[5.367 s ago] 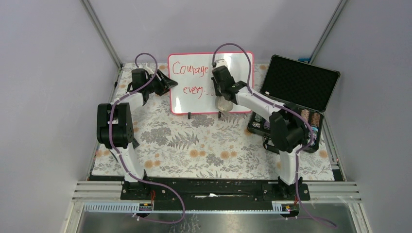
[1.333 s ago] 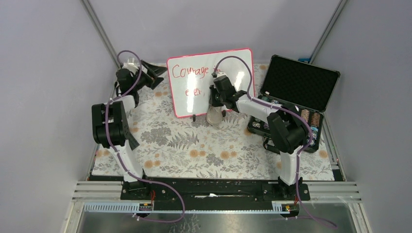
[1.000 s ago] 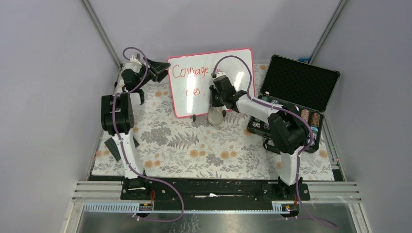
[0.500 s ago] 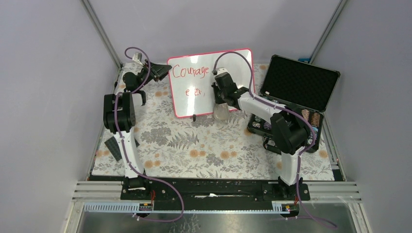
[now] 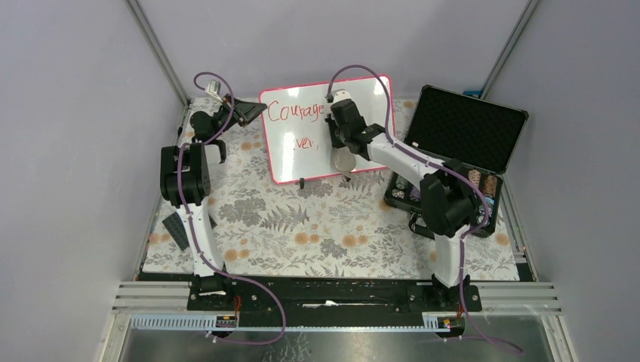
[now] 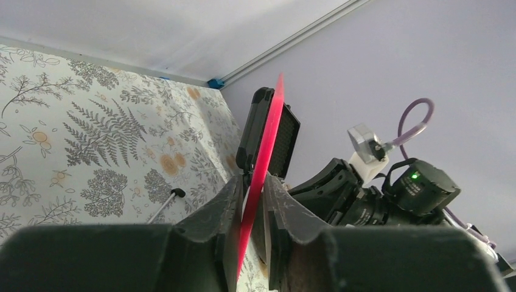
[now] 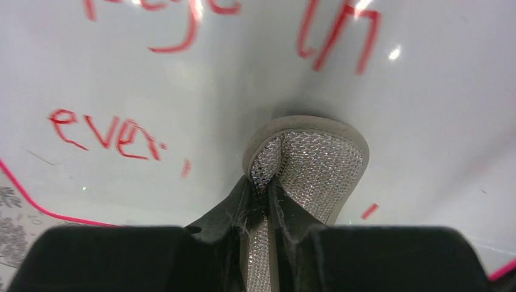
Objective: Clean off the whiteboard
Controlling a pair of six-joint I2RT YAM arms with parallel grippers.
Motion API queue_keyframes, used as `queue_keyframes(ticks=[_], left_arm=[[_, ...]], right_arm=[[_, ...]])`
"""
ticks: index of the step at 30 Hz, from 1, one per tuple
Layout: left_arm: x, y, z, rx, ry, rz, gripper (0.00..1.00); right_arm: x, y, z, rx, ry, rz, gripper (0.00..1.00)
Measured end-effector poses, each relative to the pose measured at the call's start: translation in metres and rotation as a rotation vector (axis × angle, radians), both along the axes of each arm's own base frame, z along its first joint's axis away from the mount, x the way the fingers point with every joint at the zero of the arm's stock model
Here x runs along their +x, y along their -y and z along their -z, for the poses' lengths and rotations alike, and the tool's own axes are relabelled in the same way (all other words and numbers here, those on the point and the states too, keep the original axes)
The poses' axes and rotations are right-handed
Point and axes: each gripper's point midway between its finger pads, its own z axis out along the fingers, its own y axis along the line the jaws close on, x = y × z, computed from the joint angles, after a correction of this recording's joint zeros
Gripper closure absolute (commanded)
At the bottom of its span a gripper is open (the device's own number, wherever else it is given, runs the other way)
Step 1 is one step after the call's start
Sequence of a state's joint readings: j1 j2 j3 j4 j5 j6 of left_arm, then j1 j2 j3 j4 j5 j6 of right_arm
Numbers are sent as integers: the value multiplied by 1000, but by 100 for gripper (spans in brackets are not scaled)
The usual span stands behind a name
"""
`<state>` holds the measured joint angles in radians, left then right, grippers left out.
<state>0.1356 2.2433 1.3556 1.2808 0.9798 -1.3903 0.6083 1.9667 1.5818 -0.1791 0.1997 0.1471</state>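
The flowered mat (image 5: 302, 226) in front of the whiteboard (image 5: 298, 154) lies open — room for either arm. On my right the open black case (image 5: 464, 124) stands just beside the board, hemming that arm in. My left gripper (image 6: 252, 191), clamped on the board's left edge, has the side wall (image 5: 75, 151) near; my right gripper (image 7: 266, 188), gripping a pad (image 7: 316, 161), meets the board's face.

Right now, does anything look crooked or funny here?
Yes. The whiteboard stands crooked, its side edge pinched by the left gripper. Its red writing is patchy: only bits of the lower line are left, beside the grey pad in the right gripper.
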Motion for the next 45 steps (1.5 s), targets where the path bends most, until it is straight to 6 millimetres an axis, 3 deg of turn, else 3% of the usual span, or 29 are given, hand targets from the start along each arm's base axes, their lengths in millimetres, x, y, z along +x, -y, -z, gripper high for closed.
queue_keyframes(ticks=[4, 11, 15, 19, 22, 25, 27, 31, 33, 36, 39, 43, 45], left_arm=[[-1, 0, 2, 19, 18, 4, 92], [1, -1, 6, 56, 46, -5, 100], [3, -2, 10, 79, 49, -18, 100], [4, -2, 9, 97, 61, -25, 100], [3, -2, 9, 110, 70, -28, 100], [2, -2, 9, 123, 72, -28, 100], [2, -2, 8, 128, 75, -29, 100], [1, -2, 8, 131, 74, -31, 100], [1, -1, 8, 131, 73, -29, 100], [1, 0, 8, 130, 72, -29, 100], [1, 0, 9, 129, 68, -32, 100], [1, -1, 9, 133, 69, -35, 100], [1, 0, 9, 135, 72, -36, 100]], right_arm=[[5, -41, -5, 19, 19, -50, 100], [-10, -153, -5, 29, 21, -204, 100], [-20, -190, -9, 52, 21, -249, 100], [-21, -185, -3, 33, 7, -230, 100], [-24, -166, 12, -3, -19, -201, 100], [-29, -135, 24, -21, -51, -168, 100], [-31, -103, 29, -35, -65, -127, 100], [-18, -45, 30, -65, -63, -19, 100], [-11, -33, 28, -68, -59, 8, 100], [-7, -32, 24, -63, -50, 15, 100], [-3, -46, 17, -56, -39, 3, 100], [4, -97, 1, -20, -4, -56, 100], [3, -135, -9, 14, 21, -107, 100]])
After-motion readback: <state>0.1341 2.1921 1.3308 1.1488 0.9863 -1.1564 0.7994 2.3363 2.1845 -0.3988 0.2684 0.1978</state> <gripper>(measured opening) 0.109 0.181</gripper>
